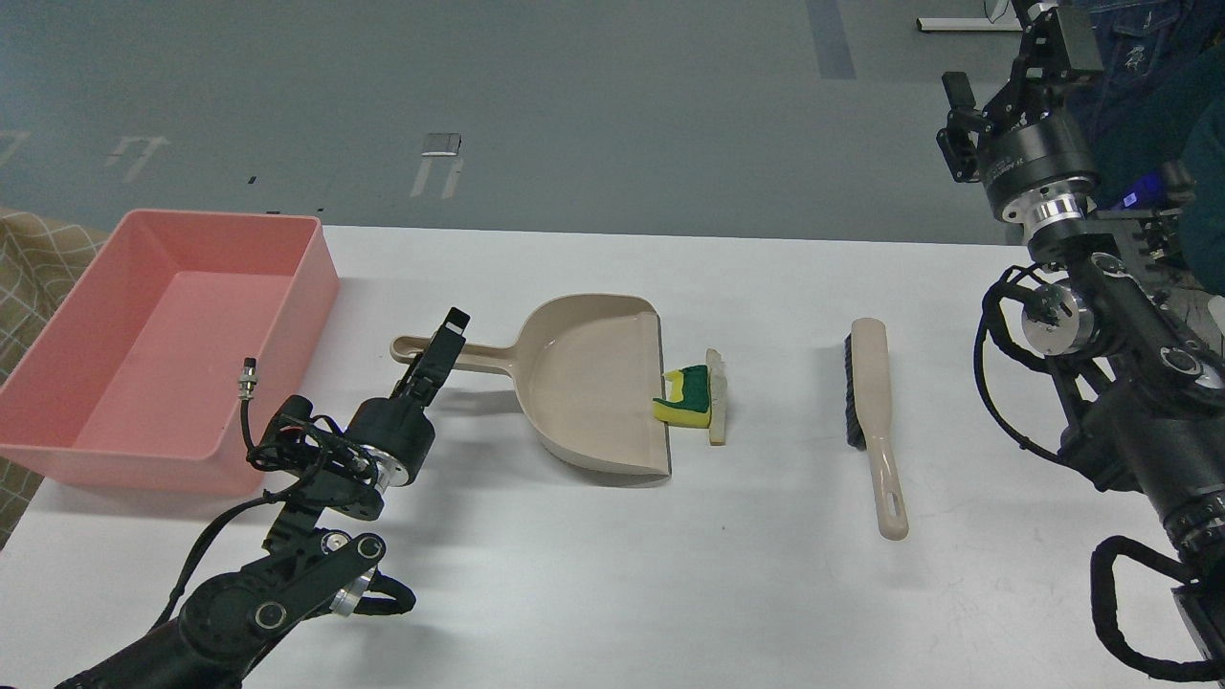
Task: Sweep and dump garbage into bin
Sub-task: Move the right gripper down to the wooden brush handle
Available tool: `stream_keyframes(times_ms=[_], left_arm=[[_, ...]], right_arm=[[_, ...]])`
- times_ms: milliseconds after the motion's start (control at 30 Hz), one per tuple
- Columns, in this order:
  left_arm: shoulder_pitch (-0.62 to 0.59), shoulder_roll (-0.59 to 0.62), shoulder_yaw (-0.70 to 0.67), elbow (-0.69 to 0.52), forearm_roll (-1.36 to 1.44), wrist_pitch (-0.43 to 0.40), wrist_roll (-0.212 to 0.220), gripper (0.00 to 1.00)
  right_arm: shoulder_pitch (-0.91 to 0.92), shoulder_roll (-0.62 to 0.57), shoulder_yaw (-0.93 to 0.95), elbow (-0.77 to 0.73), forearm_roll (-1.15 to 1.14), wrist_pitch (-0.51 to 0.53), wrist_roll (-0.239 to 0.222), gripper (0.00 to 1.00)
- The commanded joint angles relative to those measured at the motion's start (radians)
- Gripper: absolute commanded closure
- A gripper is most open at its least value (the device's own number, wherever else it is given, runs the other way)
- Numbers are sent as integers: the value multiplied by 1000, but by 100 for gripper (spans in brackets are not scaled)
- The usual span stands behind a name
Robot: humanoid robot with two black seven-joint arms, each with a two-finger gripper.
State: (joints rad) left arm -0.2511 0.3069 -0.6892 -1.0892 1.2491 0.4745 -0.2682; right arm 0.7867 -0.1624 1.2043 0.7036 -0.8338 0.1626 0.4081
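Observation:
The garbage lies at the mouth of the beige dustpan (589,383): a yellow sponge piece with a green layer (684,400), touching the pan's front lip, and a pale beige strip (716,397) just right of it. The pink bin (321,277) stands at the table's left and looks empty. My left gripper (445,343) hangs over the dustpan's long handle (488,358); its fingers show as one dark narrow shape. My right gripper (1005,86) is raised at the far right, beyond the table's back edge, holding nothing that I can see.
A beige brush with black bristles (873,402) lies on the white table (670,574), right of the garbage, handle towards me. A chequered cloth (29,258) shows left of the bin. My right arm fills the right edge.

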Motion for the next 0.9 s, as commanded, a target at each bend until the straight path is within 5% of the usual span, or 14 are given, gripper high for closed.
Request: stream_keyframes(times_ms=[0,134,334,601,868], left_arm=[[0,1,0,0,1,-4,15,64],[1,1,3,0,1,-7,18,100],[-7,1,10,-1,3,-5,66,100],[-17,1,10,-1,3,-5,70,100],[-25,0,10,-3,1,-5,70,100]], right_arm=[[-1,0,0,0,1,0,0,0],[-1,0,0,0,-1,0,0,0],[0,-2,0,-1,-1,0,0,0],[-1,-66,-23,19,-1,21,-20,0],[-4,-396,-420,295,-2,46,-109,0]])
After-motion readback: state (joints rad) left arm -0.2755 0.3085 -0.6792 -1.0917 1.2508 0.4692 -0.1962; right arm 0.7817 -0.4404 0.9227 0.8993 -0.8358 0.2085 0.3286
